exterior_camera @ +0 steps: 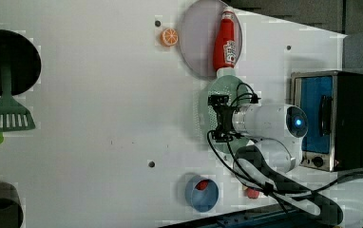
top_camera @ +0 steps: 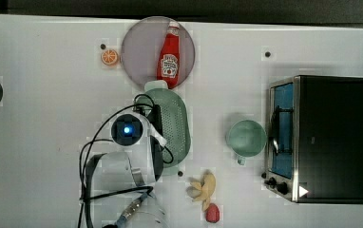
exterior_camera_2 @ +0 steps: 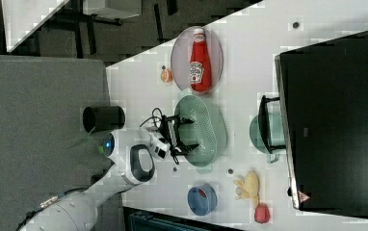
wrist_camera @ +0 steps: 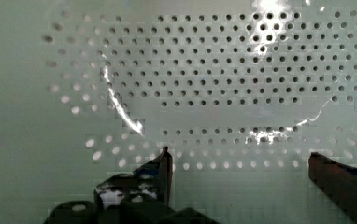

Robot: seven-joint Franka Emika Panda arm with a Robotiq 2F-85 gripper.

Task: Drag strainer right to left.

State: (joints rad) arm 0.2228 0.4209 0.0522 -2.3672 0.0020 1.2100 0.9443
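1. The strainer (top_camera: 175,126) sits mid-counter, just below the plate (top_camera: 141,52) with the ketchup bottle (top_camera: 170,54) in the top view, its long axis running up and down the top view

2. The jaws, spread wide and gripping nothing, hang over its perforated bowl (left half in the top view), so the strainer lies directly beneath the gripper (exterior_camera_2: 186,134)

3. The arm reaches in from the top view's bottom edge, wrist pointing down
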